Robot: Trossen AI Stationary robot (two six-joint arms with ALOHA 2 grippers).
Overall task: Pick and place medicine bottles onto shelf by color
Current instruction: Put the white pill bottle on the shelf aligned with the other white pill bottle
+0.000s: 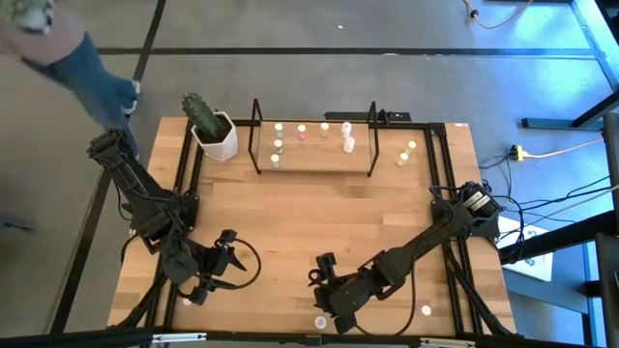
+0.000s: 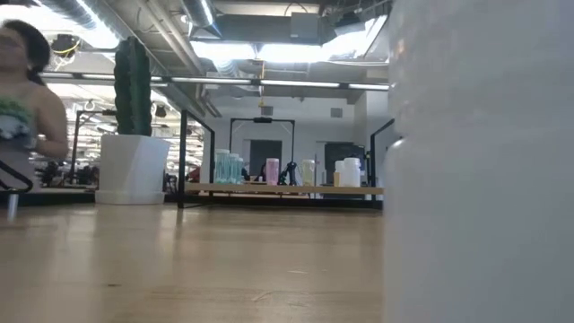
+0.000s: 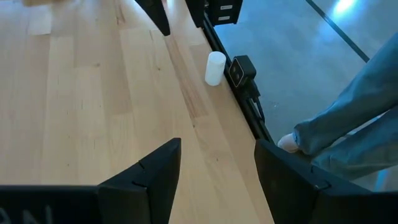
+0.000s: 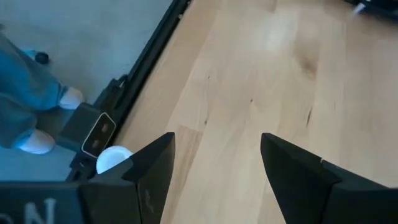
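Observation:
The shelf (image 1: 314, 147) stands at the table's far middle with several medicine bottles (image 1: 346, 143) upright on its wooden floor; the low view shows them in a row (image 2: 272, 170). Two more bottles (image 1: 406, 155) stand on the table right of the shelf. One white bottle (image 1: 320, 321) stands at the near edge beside the low camera and fills the right of the low view (image 2: 484, 161). My right gripper (image 1: 326, 293) hovers open just short of it (image 4: 113, 157). My left gripper (image 1: 208, 285) hangs open at the near left, the same bottle (image 3: 215, 67) farther ahead.
A white hexagonal pot with a cactus (image 1: 213, 130) stands left of the shelf. Another white bottle (image 1: 426, 310) stands near the right arm. Black rails (image 1: 455, 242) run along the table's sides. A person's legs in jeans (image 3: 348, 130) show beyond the near rail.

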